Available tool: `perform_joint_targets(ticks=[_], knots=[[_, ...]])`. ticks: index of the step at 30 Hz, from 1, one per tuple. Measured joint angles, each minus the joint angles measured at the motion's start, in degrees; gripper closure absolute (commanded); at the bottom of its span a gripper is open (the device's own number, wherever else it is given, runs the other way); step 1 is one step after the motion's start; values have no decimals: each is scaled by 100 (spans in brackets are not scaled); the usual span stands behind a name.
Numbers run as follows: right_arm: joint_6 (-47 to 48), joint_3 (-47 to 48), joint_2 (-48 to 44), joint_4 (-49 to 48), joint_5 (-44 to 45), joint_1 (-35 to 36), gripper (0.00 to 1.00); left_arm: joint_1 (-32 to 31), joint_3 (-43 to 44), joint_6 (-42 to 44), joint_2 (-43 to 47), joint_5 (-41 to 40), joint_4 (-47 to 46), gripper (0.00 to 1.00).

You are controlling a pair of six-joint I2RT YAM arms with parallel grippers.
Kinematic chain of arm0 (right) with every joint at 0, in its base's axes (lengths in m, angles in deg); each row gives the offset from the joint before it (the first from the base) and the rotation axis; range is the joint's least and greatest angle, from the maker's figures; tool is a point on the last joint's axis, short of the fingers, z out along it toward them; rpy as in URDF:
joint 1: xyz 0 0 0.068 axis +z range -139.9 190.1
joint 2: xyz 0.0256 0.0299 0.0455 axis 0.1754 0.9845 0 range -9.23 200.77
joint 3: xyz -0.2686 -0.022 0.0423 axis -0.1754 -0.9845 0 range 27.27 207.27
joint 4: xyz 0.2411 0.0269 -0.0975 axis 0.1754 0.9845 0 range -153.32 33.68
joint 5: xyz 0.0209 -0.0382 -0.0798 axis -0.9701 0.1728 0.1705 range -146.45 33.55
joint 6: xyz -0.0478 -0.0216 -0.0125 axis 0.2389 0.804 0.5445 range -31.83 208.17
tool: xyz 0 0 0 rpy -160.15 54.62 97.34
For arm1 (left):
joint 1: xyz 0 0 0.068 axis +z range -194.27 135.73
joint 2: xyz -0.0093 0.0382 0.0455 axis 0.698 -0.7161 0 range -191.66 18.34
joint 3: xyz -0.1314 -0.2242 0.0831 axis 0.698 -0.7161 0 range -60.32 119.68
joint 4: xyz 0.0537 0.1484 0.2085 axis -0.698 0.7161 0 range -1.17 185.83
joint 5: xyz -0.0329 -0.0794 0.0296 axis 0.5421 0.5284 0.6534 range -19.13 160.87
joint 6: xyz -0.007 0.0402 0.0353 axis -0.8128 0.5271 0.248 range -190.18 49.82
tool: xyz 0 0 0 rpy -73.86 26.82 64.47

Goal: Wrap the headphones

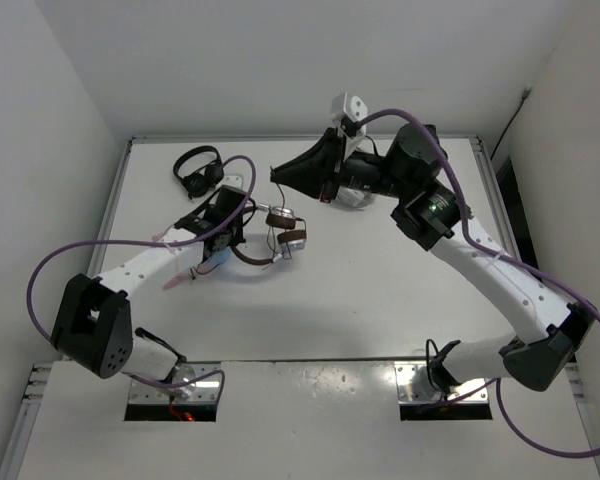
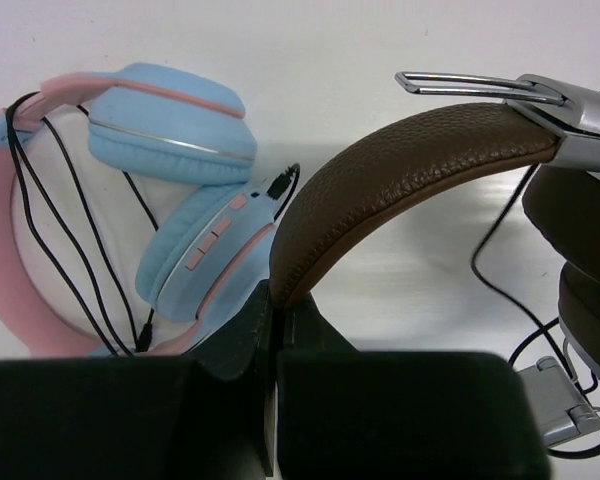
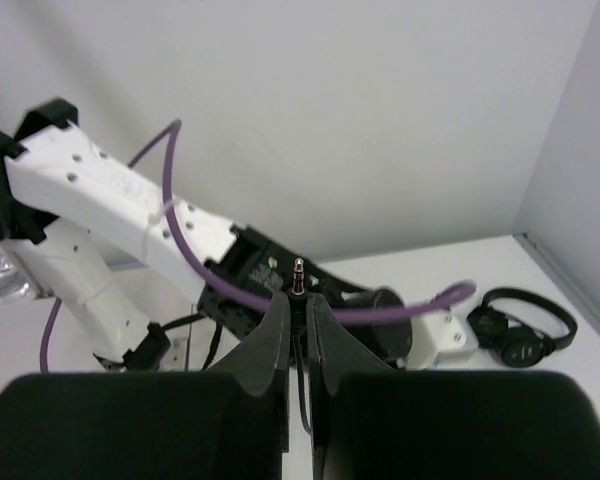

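Observation:
The headphones (image 1: 283, 237) are held up off the table, with a dark brown headband (image 2: 400, 160), brown pads and silver earcups (image 2: 580, 130). My left gripper (image 1: 223, 228) is shut on the middle of the headband, and in the left wrist view my left gripper (image 2: 276, 300) has the leather pinched between its tips. The thin black cable (image 2: 495, 250) loops beside the earcups. My right gripper (image 1: 277, 175) hovers high above the headphones. In the right wrist view my right gripper (image 3: 299, 300) is shut on the cable's plug (image 3: 299, 272), whose metal tip sticks up above the fingertips.
A pink and blue pair (image 2: 180, 130) with its own black cable lies under my left gripper, also in the top view (image 1: 213, 262). A small all-black pair (image 1: 198, 172) sits at the back left, also in the right wrist view (image 3: 525, 330). A white/grey pair (image 1: 357, 196) lies under my right arm.

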Motion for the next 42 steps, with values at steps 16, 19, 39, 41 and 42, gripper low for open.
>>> perform_joint_targets(ticks=[16, 19, 39, 41, 42], knots=[[-492, 949, 111, -131, -20, -273, 100, -13, -1143, 1235, 466, 306, -1257, 100], [-568, 1014, 179, -181, -20, -385, 100, -17, -1425, 1475, 767, 542, -1504, 100], [-1539, 1034, 1156, -905, 144, -1550, 100, -284, -1904, 2264, 2297, 1777, -1711, 100], [-1580, 1034, 1224, -909, 144, -1718, 100, -284, -1954, 2253, 2524, 1989, -1657, 100], [-1600, 1034, 1241, -925, 146, -1784, 100, -286, -1987, 2236, 2651, 2068, -1613, 100]])
